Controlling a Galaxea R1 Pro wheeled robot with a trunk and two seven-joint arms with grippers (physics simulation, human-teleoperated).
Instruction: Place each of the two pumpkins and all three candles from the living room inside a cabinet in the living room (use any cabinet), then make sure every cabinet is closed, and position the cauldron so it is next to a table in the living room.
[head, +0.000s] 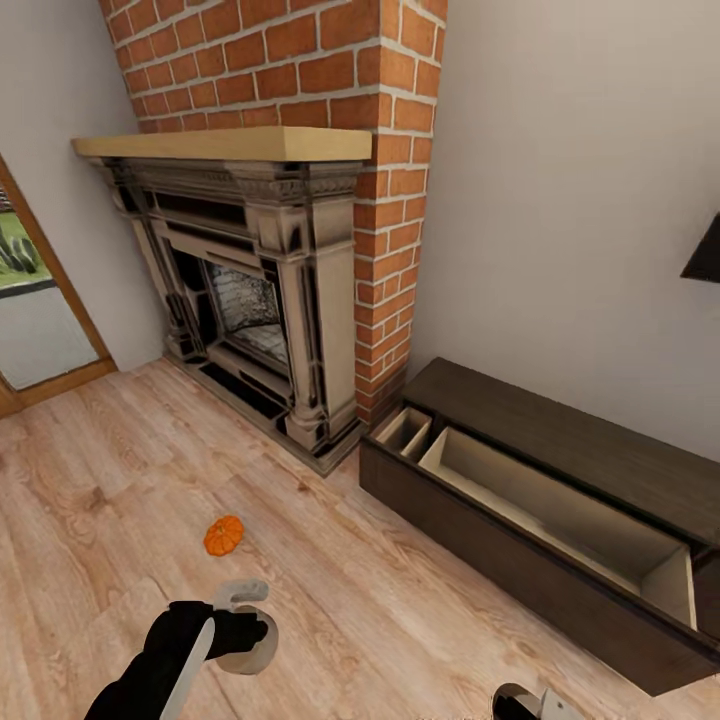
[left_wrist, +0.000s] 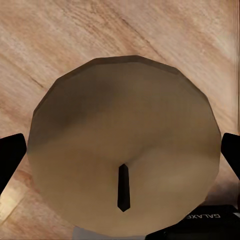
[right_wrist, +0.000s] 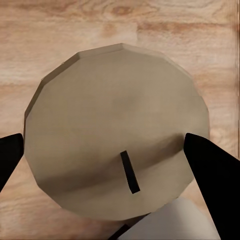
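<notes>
One orange pumpkin (head: 224, 535) lies on the wood floor in front of the fireplace, a little beyond my left gripper (head: 243, 630). That gripper is shut on a beige candle (head: 252, 652), held low over the floor. In the left wrist view the candle (left_wrist: 120, 110) with its black wick sits between the two black fingers (left_wrist: 10, 157). My right gripper (head: 520, 706) at the bottom edge is shut on a second beige candle (right_wrist: 110, 110), gripped by its fingers (right_wrist: 212, 172). The dark-brown cabinet (head: 580, 440) stands at the right wall with its long drawer (head: 560, 515) pulled out, pale inside.
An ornate grey-black fireplace (head: 250, 300) with a wooden mantel and brick chimney (head: 380, 200) stands ahead on the left. A glass door (head: 35, 320) is at the far left. Open wood floor (head: 380, 600) lies between me and the cabinet.
</notes>
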